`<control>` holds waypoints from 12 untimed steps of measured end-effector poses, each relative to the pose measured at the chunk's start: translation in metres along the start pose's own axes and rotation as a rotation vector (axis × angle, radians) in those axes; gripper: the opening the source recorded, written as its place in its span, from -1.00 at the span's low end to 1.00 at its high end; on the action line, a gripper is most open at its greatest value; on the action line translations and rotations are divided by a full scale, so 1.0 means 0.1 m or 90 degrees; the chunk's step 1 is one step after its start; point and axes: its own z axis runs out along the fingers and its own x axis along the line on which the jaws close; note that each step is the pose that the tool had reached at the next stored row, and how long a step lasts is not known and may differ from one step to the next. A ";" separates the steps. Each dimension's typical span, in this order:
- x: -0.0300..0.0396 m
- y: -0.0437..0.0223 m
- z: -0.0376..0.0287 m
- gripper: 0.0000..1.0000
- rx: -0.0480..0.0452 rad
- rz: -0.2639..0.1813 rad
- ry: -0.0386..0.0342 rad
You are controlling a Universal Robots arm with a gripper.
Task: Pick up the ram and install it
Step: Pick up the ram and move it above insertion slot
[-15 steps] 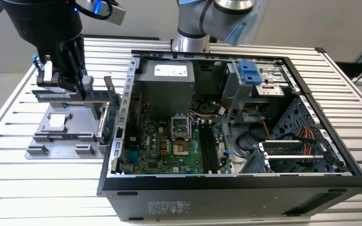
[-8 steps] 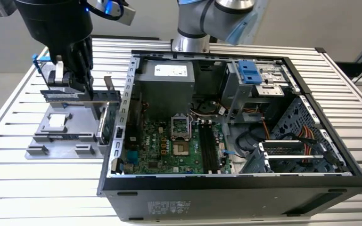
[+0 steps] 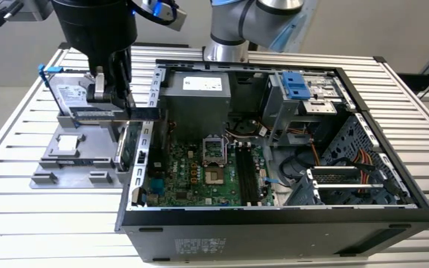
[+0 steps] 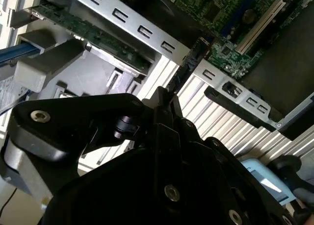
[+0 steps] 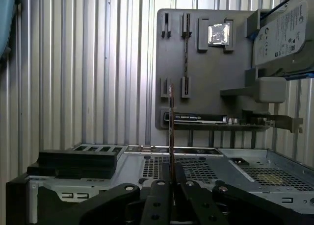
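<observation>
gripper [image 3: 111,106] | shut tight on ram [image 3: 129,114] | ram pinched edge-on between fingertips, jutting out beyond them | between gray parts tray [image 3: 47,180] and open computer case [image 3: 274,226]

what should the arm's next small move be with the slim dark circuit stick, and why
Probably a short sideways carry toward the exterior view's right, keeping height. The gripper is shut on the slim dark ram stick beside the grey parts holder, its tip just at the open computer case's metal side wall, while the long black memory slots lie further in on the green motherboard.
</observation>
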 end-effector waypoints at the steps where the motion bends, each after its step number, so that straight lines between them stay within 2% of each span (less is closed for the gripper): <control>1: 0.000 -0.022 0.000 -1.00 -0.0001 0.000 -0.0001; 12: 0.004 -0.266 -0.008 -1.00 -0.0011 0.000 0.0000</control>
